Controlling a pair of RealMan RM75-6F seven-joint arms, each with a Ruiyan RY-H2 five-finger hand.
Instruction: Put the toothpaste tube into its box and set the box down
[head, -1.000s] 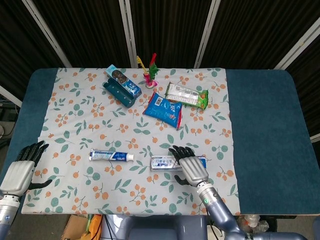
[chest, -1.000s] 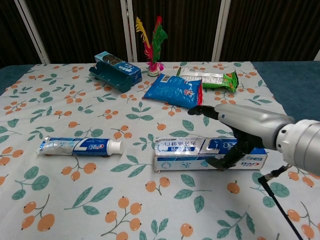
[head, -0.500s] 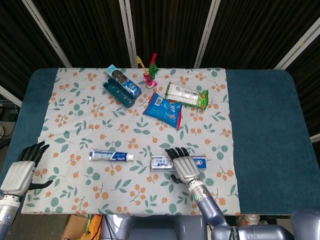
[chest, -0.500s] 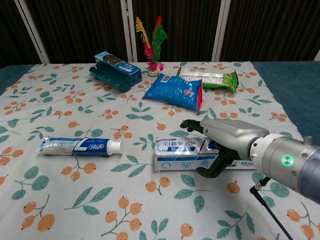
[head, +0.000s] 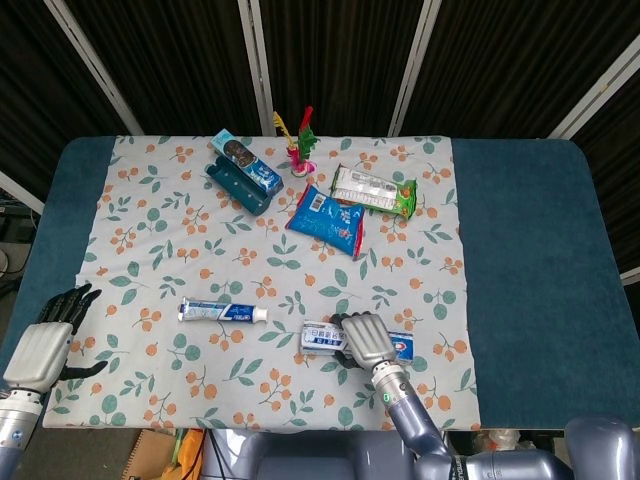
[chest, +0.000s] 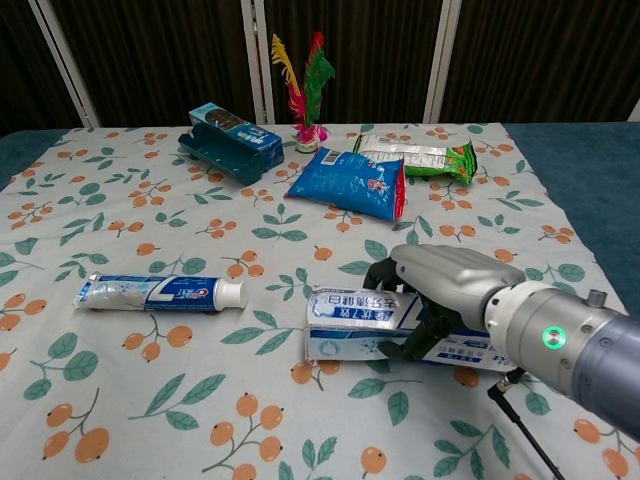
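Cardboard box (chest: 385, 325) sits gripped in the right hand (chest: 440, 285), fingers wrapped over its top, near the front cloth edge; toothpaste tube (chest: 160, 293) lies well apart to its left; left hand (head: 45, 340) hovers spread, holding nothing; lift level, open end toward the tube.

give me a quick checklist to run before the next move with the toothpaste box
1. Right hand grips the toothpaste box: ok, fingers wrap over its top and thumb side shows at the front.
2. Box lifted off the cloth: cannot tell, the left end looks slightly tilted up.
3. Box end flap open for the tube: cannot tell, neither view shows the end clearly.
4. Toothpaste tube reachable: ok, it lies flat on the cloth, apart from the box, cap pointing at it.
5. Left hand ready to take the tube: not ok, it is open at the table's near left edge, away from the tube.
6. Snack bags clear of the work area: ok.
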